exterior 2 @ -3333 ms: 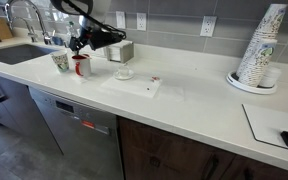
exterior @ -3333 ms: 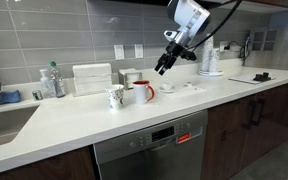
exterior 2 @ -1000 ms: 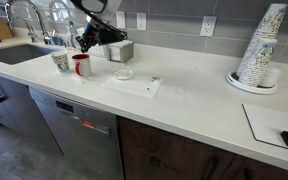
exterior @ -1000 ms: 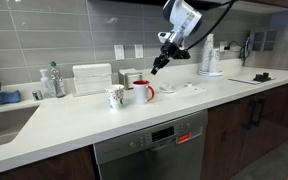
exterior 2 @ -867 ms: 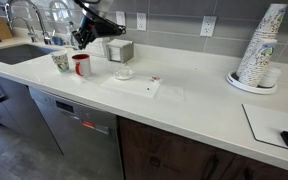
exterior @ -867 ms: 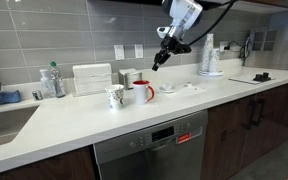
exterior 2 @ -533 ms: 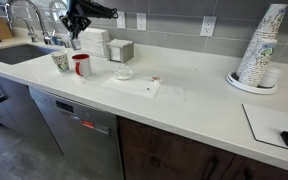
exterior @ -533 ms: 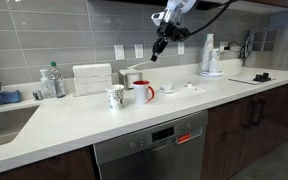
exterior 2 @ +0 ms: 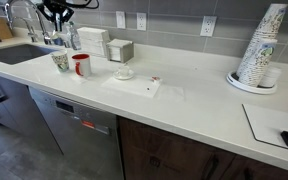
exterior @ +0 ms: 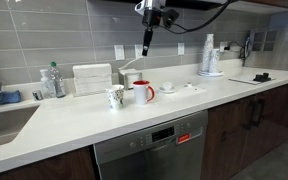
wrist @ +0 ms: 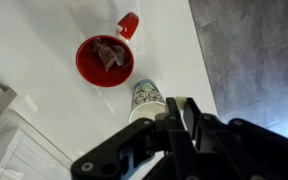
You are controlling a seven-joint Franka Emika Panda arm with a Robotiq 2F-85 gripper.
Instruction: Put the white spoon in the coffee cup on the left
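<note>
My gripper (exterior: 149, 24) is high above the counter, shut on the white spoon (exterior: 146, 44), which hangs down from the fingers. The coffee cup (exterior: 115, 97) with the dark green pattern stands on the counter beside a red-handled mug (exterior: 142, 92). In the wrist view the coffee cup (wrist: 146, 97) lies just beyond my fingertips (wrist: 171, 118), and the red mug (wrist: 104, 60) with a tea bag inside is further off. A white sliver of the spoon (wrist: 177, 108) shows between the fingers. In an exterior view the gripper (exterior 2: 56, 10) is above the coffee cup (exterior 2: 60, 62).
A white box (exterior: 92, 78) and a bottle (exterior: 52, 80) stand against the tiled wall. A sink (exterior: 4, 122) is at the counter's end. A small saucer (exterior 2: 123, 73), a paper sheet (exterior 2: 134, 86) and a stack of paper cups (exterior 2: 259, 50) are further along.
The arm has risen and swung along the counter from near the saucer to above the two mugs. The gripper, open before, has closed on the spoon. The mugs have not moved.
</note>
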